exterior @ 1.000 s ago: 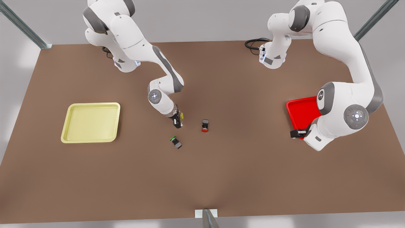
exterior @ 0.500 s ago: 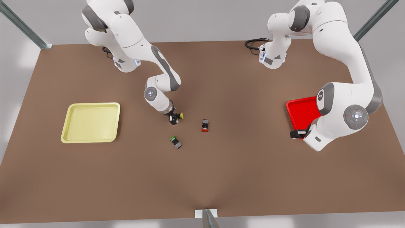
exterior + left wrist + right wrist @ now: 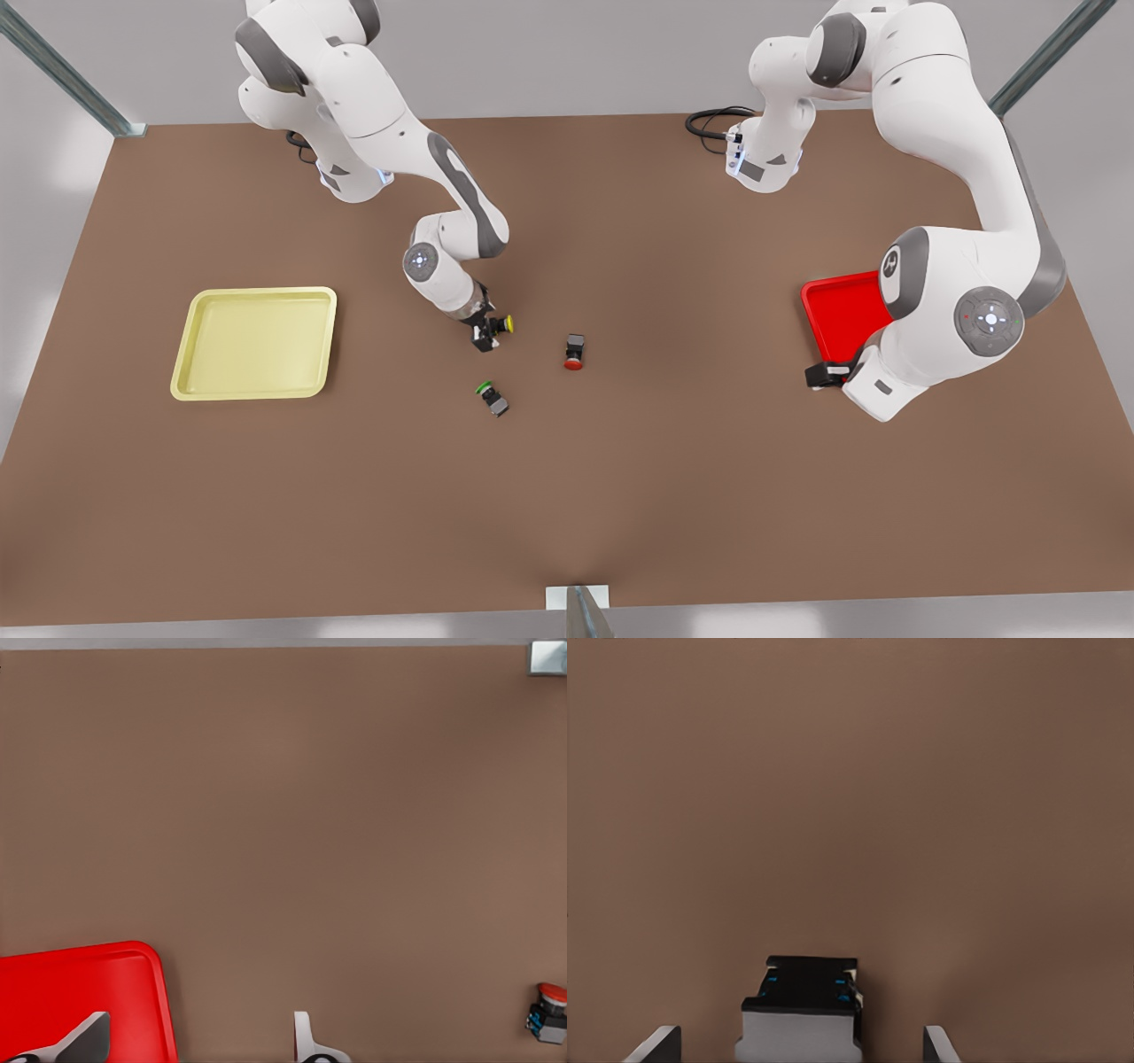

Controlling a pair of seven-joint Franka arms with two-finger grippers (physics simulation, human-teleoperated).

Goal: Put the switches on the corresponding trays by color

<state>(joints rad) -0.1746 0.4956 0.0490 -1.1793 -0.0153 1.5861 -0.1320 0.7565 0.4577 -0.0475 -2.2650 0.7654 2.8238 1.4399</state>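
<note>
A yellow-capped switch (image 3: 503, 325) lies near the table's middle. My right gripper (image 3: 485, 335) stands open around it. In the right wrist view the switch's black-and-grey body (image 3: 800, 1005) sits between the spread fingertips (image 3: 660, 1043), touching neither. A red-capped switch (image 3: 574, 353) (image 3: 551, 1014) and a green-capped one (image 3: 492, 397) lie loose close by. The pale yellow tray (image 3: 257, 291) is at the front view's left. At the front view's right is the red tray (image 3: 842, 315) (image 3: 80, 983), and my left gripper (image 3: 824, 375) (image 3: 195, 1036) hangs open over its near corner, holding nothing.
A black cable (image 3: 713, 120) coils by an arm base at the table's far edge. A metal post (image 3: 580, 611) stands at the middle of the near edge. Bare brown tabletop (image 3: 567, 496) stretches across the front.
My right gripper drew back a little toward the front view's upper left, leaving the yellow cap uncovered. The left arm shifted slightly toward the front view's left. The switches stayed put.
</note>
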